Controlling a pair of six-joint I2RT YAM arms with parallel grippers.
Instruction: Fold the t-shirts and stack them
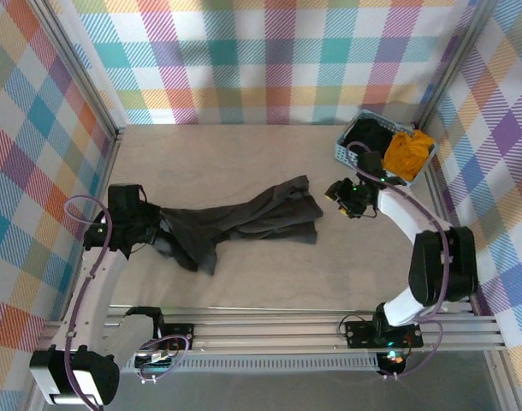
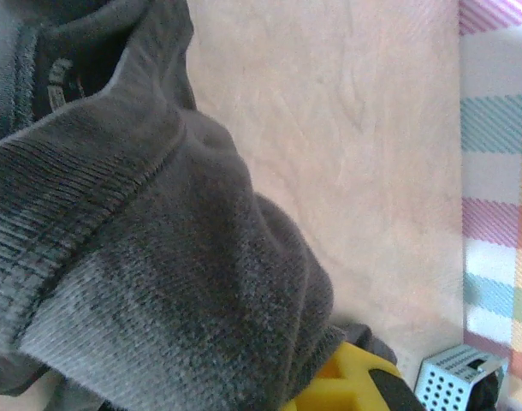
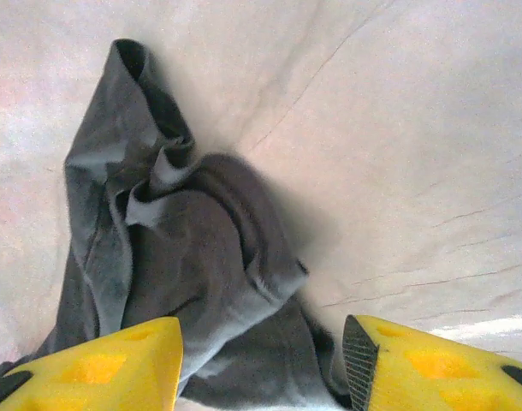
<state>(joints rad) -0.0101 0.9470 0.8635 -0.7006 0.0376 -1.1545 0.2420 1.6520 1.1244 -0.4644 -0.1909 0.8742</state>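
Matt, soft, rib-hemmed cloth t-shirt

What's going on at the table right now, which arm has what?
The left pincer is shut on the left end of the dark grey t-shirt, which lies bunched and stretched across the table, not yet folded. The right pincer is open over the shirt's right end, gripping nothing. A black shirt and a mustard-orange shirt sit in the light blue basket at the far right corner.
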